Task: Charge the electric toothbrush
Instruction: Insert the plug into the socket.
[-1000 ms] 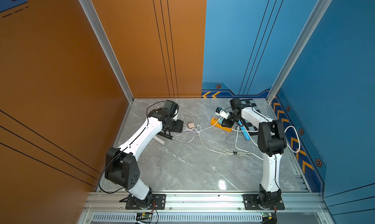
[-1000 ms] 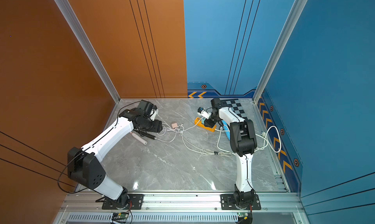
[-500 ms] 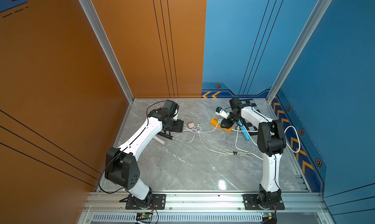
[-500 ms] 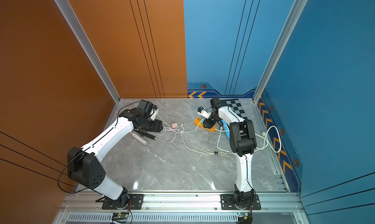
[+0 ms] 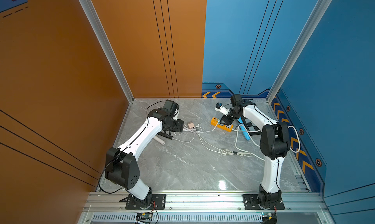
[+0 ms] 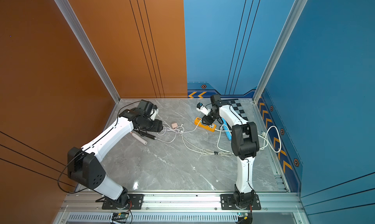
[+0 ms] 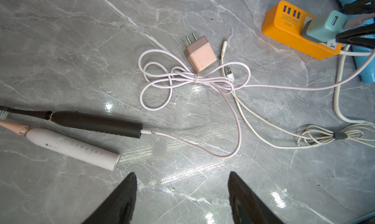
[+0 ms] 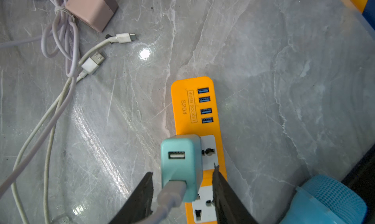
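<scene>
The black electric toothbrush (image 7: 95, 123) (image 5: 166, 135) lies on the floor with a lilac cable (image 7: 237, 131) plugged into its base. In both top views it lies by the left arm (image 6: 147, 134). The cable runs to a teal adapter (image 8: 181, 158) standing on a socket of the orange power strip (image 8: 182, 111). My right gripper (image 8: 182, 171) is open, a finger on each side of the adapter with a gap at both. My left gripper (image 7: 182, 173) hangs open over bare floor near the toothbrush's base, holding nothing.
A white toothbrush with a pink head (image 7: 73, 149) lies beside the black one. A pink adapter (image 7: 199, 53) and a loose white USB cable (image 7: 229, 73) lie mid-floor. The white cable's coil (image 5: 233, 152) lies nearer the front, and a blue cylinder (image 8: 328, 200) lies beside the strip.
The right gripper's jaws have widened around the teal adapter. The right arm has risen slightly, and the left gripper stays as it was.
</scene>
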